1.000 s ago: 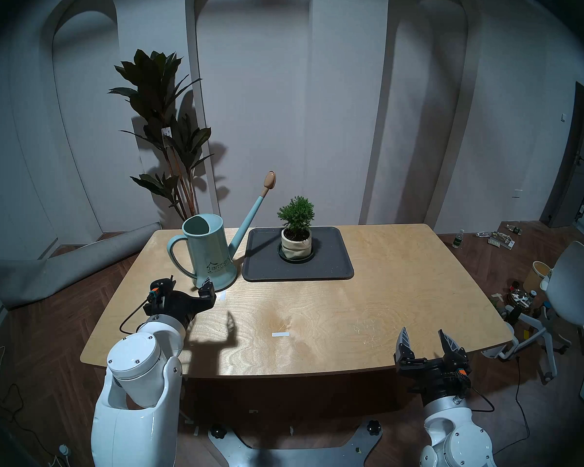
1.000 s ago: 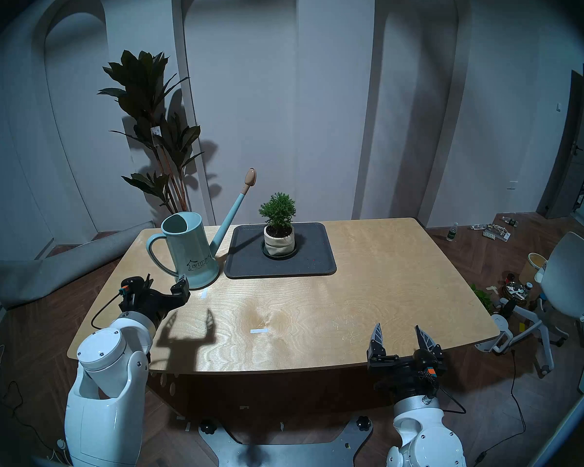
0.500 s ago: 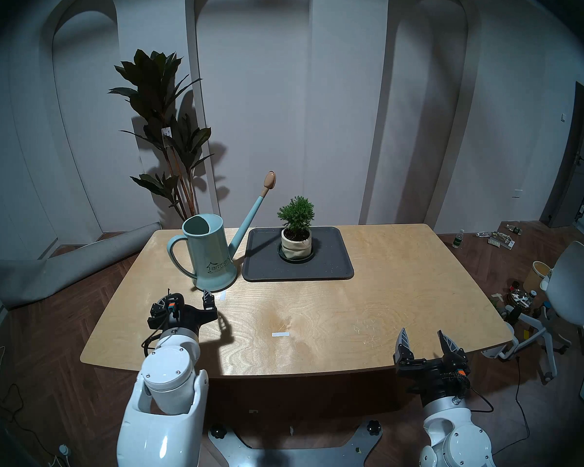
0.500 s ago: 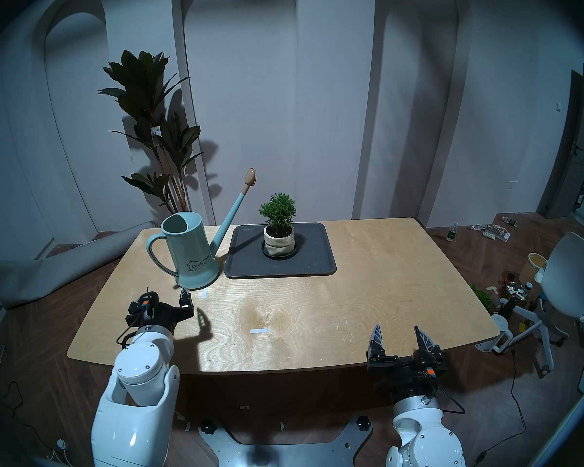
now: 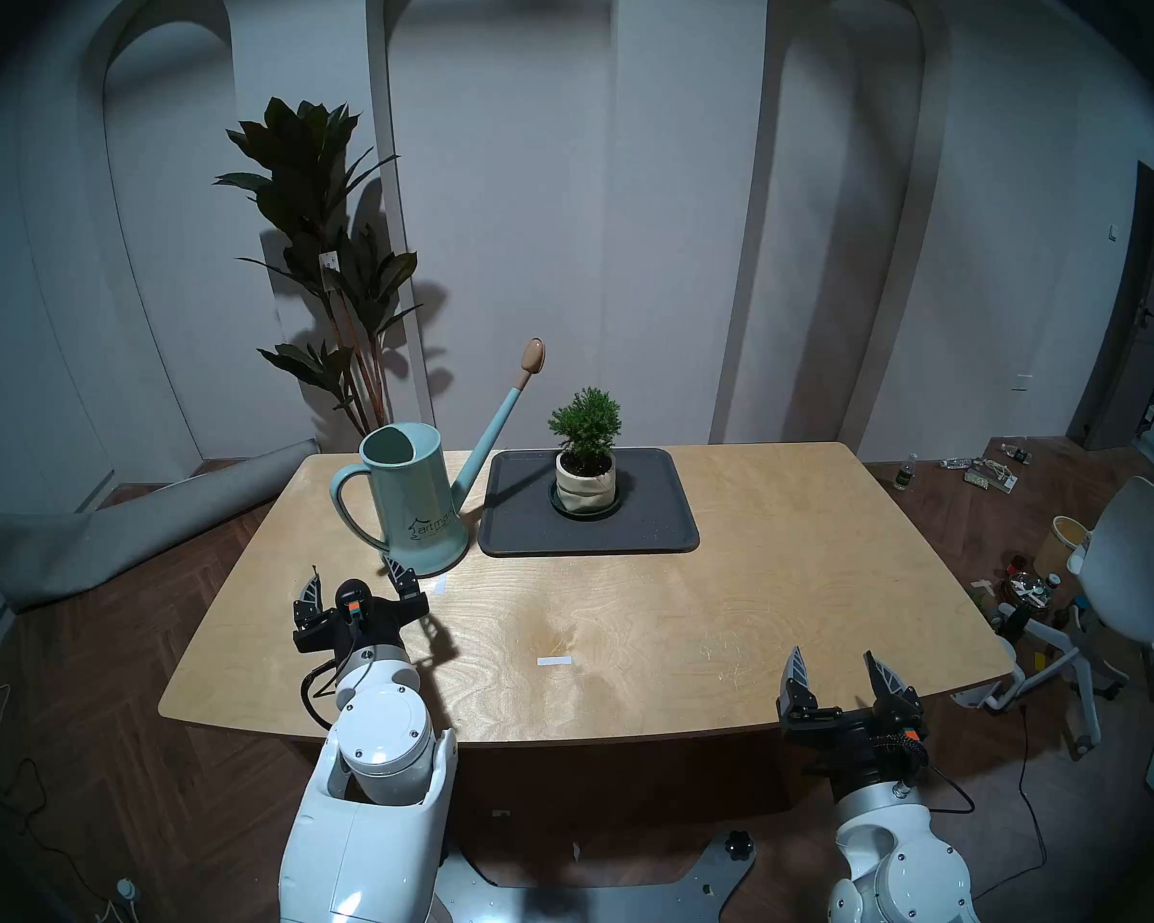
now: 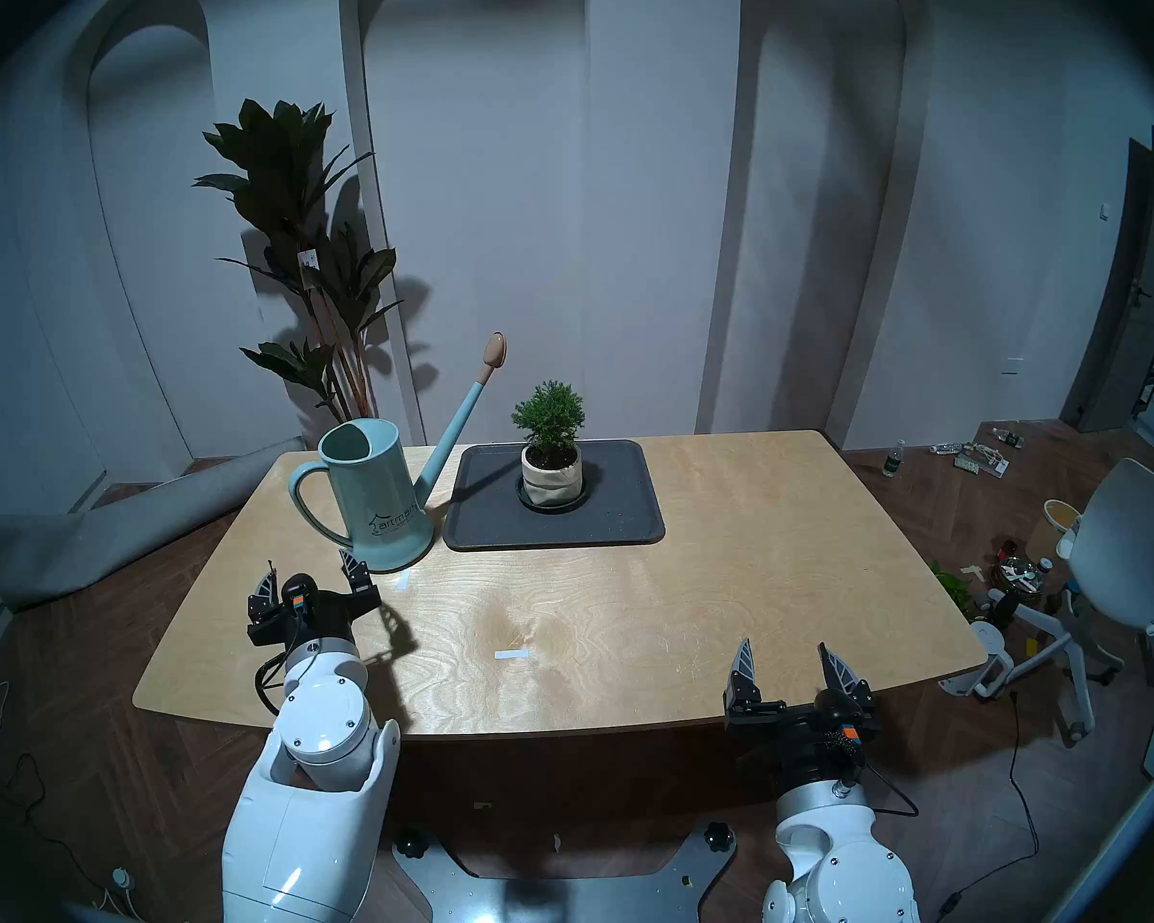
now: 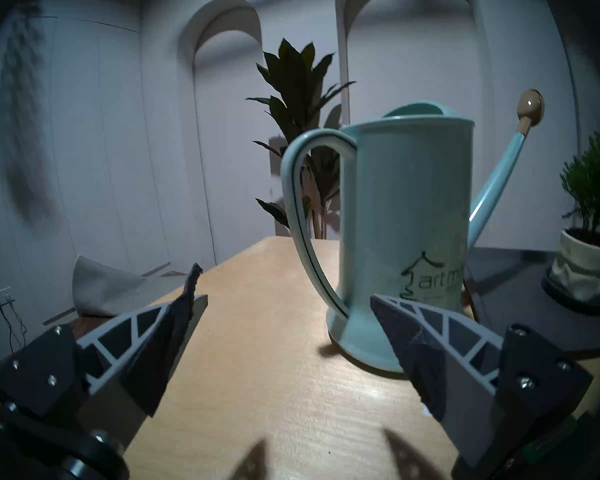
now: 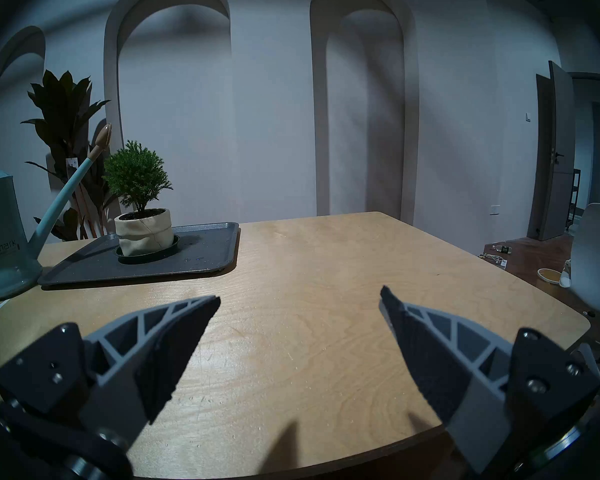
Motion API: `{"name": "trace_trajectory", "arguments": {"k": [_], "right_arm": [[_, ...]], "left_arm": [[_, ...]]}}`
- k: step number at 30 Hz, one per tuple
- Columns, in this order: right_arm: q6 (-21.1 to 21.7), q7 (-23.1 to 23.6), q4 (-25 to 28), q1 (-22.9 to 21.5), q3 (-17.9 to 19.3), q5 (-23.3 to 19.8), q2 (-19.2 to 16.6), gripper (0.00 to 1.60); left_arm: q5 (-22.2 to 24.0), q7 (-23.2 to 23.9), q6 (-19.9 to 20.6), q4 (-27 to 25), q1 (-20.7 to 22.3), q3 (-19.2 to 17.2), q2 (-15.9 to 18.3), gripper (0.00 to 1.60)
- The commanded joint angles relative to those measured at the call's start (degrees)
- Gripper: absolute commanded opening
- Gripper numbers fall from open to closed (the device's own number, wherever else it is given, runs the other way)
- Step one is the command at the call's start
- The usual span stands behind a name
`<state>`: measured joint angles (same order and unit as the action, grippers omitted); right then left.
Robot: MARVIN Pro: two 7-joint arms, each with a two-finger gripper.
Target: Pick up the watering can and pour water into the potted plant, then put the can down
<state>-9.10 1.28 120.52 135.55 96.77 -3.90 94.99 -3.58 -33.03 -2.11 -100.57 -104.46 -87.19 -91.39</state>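
The pale teal watering can (image 5: 414, 495) stands upright on the table, left of the tray. Its loop handle faces left and its spout rises toward the potted plant (image 5: 585, 462). That small green shrub sits in a cream pot on a dark saucer. My left gripper (image 5: 354, 572) is open and empty just in front of the can's base, fingertips pointing at it. In the left wrist view the can (image 7: 406, 226) fills the space ahead of the gripper (image 7: 284, 285). My right gripper (image 5: 834, 658) hangs open and empty over the table's near right edge.
A dark grey tray (image 5: 661, 529) holds the pot and saucer. A white tape strip (image 5: 554, 662) lies mid-table. A tall dark floor plant (image 5: 321, 249) stands behind the table, a rolled grey mat (image 5: 128, 535) lies at the left, and a white chair (image 5: 1134, 569) is at the right.
My left arm has swung rightward and its wrist has turned, so both open fingers now point at the can from slightly farther back. The can, plant and right arm have not moved.
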Motion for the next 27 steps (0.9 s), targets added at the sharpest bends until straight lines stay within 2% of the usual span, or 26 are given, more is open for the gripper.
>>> {"name": "trace_trajectory", "arguments": {"k": [1, 4, 6, 7, 11, 13, 14, 15, 20, 26, 27], "right_arm": [[-0.3, -0.1, 1.3, 0.1, 0.1, 0.1, 0.0, 1.60], [-0.3, -0.1, 1.3, 0.1, 0.1, 0.1, 0.1, 1.60], [-0.3, -0.1, 1.3, 0.1, 0.1, 0.1, 0.1, 1.60], [-0.3, -0.1, 1.3, 0.1, 0.1, 0.1, 0.1, 1.60], [-0.3, -0.1, 1.3, 0.1, 0.1, 0.1, 0.1, 1.60], [-0.3, -0.1, 1.3, 0.1, 0.1, 0.1, 0.1, 1.60], [-0.3, 0.0, 1.2, 0.1, 0.2, 0.1, 0.1, 1.60], [-0.3, 0.0, 1.2, 0.0, 0.2, 0.1, 0.1, 1.60], [-0.3, 0.0, 1.2, 0.0, 0.2, 0.1, 0.1, 1.60], [-0.3, 0.0, 1.3, 0.1, 0.2, 0.1, 0.2, 1.60], [-0.3, 0.0, 1.3, 0.1, 0.2, 0.1, 0.2, 1.60]], "left_arm": [[1.0, -1.9, -6.6, 0.3, 3.6, 3.1, 0.7, 1.60], [1.4, -0.9, -9.9, 2.5, 5.7, 3.9, 0.7, 1.60], [1.4, -1.3, -9.8, 3.0, 6.6, 4.1, 0.6, 1.60], [0.9, -1.0, -11.9, 4.4, 7.9, 4.1, 0.4, 1.60], [1.0, -0.2, -13.5, 6.7, 10.3, 3.0, 1.3, 1.60], [0.7, 0.1, -13.7, 6.9, 10.4, 2.5, 1.8, 1.60], [0.2, -0.2, -14.1, 8.6, 12.0, 2.1, 2.4, 1.60], [0.4, 0.7, -13.9, 7.8, 11.1, 1.3, 2.7, 1.60], [0.3, 1.9, -14.5, 11.8, 14.7, -0.6, 4.3, 1.60], [0.2, 3.0, -14.9, 15.6, 18.3, -1.0, 5.3, 1.60], [0.5, 3.8, -14.3, 14.5, 17.4, -1.1, 5.5, 1.60]]}}
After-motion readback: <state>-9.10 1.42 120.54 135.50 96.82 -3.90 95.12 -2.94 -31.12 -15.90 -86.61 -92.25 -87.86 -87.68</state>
